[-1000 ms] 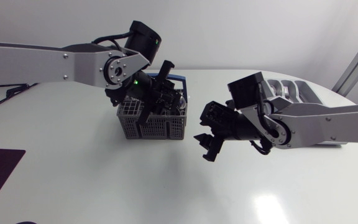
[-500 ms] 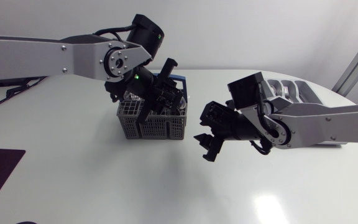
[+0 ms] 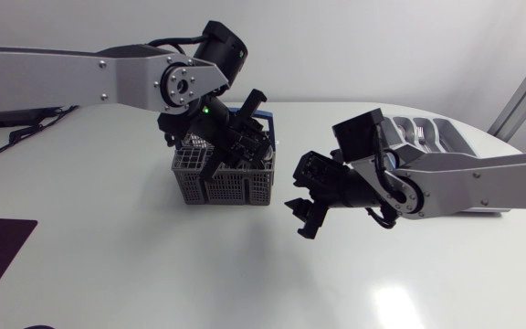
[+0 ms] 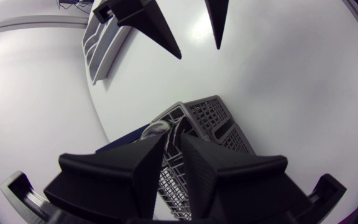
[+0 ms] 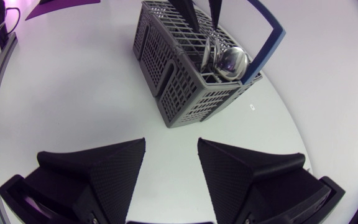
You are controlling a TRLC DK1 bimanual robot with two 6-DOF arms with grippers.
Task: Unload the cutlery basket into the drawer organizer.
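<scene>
1 cutlery basket (image 3: 231, 187), left claw (image 4: 174, 135) over rim, right claw (image 5: 171, 142) beside

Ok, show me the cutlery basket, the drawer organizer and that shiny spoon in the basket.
cutlery basket (image 5: 173, 78): right wrist view, on its grey mesh side wall.
drawer organizer (image 3: 436, 135): head view, on its visible grey compartments.
spoon (image 5: 230, 62): right wrist view, on its shiny bowl.
</scene>
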